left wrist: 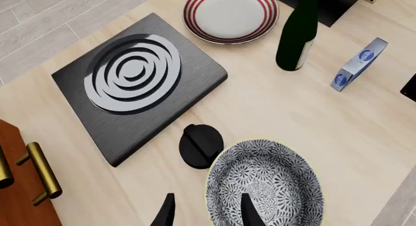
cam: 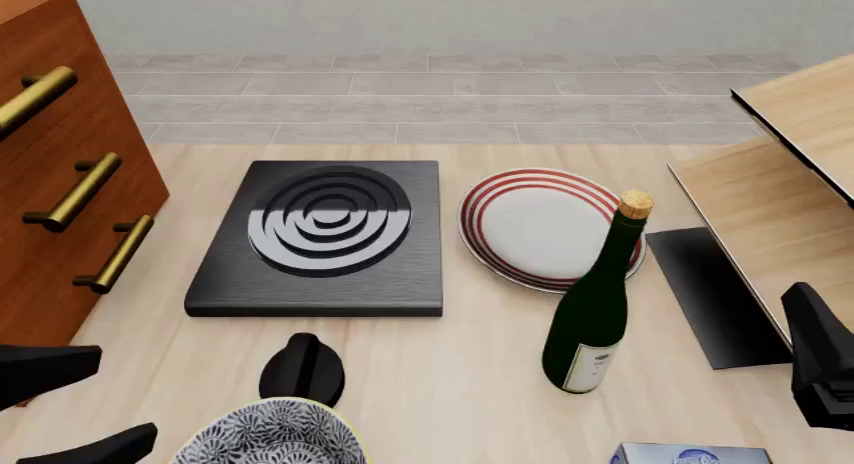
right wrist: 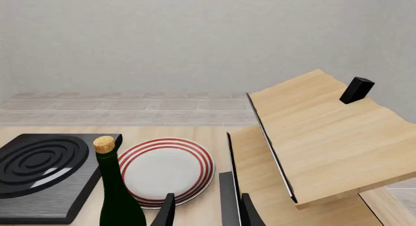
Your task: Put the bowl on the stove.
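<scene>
The bowl (left wrist: pixel 265 184) is white with a dense dark-blue floral pattern and stands upright on the table near its front edge (cam: pixel 274 436). The stove (left wrist: pixel 136 75) is a black slab with a ringed silver burner, lying beyond the bowl (cam: pixel 320 239) with nothing on it. My left gripper (left wrist: pixel 208 214) is open above the bowl's left rim, one finger over the bowl's inside and one outside it; whether it touches I cannot tell. My right gripper (right wrist: pixel 208 214) is open and holds nothing, far to the right by the wooden shelf.
A black knob-like object (cam: pixel 304 369) stands between bowl and stove. Right of the stove are a red-ringed plate (cam: pixel 541 227), a dark corked bottle (cam: pixel 594 314), a black mat (cam: pixel 714 294) and a small box (cam: pixel 687 454). A wooden drawer cabinet (cam: pixel 67 164) stands left, a wooden shelf (cam: pixel 801 184) right.
</scene>
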### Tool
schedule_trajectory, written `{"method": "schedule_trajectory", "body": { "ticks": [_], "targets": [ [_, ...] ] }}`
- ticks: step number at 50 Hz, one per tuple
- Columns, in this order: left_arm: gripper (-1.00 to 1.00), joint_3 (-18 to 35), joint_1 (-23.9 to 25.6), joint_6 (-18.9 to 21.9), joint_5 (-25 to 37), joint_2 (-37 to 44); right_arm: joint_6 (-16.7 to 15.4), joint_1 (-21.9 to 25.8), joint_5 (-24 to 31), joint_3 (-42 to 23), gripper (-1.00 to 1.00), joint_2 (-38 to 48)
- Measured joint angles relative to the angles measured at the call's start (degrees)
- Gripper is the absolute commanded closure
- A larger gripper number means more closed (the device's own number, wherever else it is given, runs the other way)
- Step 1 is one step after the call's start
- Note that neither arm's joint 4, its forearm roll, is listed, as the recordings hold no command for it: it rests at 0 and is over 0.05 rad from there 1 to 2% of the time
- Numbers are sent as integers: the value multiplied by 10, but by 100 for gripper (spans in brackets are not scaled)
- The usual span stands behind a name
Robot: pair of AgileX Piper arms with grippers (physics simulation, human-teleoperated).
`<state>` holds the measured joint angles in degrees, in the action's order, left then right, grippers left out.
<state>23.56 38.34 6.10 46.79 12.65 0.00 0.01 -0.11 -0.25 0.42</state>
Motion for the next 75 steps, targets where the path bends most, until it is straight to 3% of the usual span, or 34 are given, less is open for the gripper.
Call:
{"method": "schedule_trajectory", "body": {
  "ticks": [26,75],
  "targets": [
    [-100,-37,-23,10,-61,50,0,0,0,0,-100,0],
    [-100,-73,6,10,-67,63,0,0,0,0,-100,0]
  ]
}}
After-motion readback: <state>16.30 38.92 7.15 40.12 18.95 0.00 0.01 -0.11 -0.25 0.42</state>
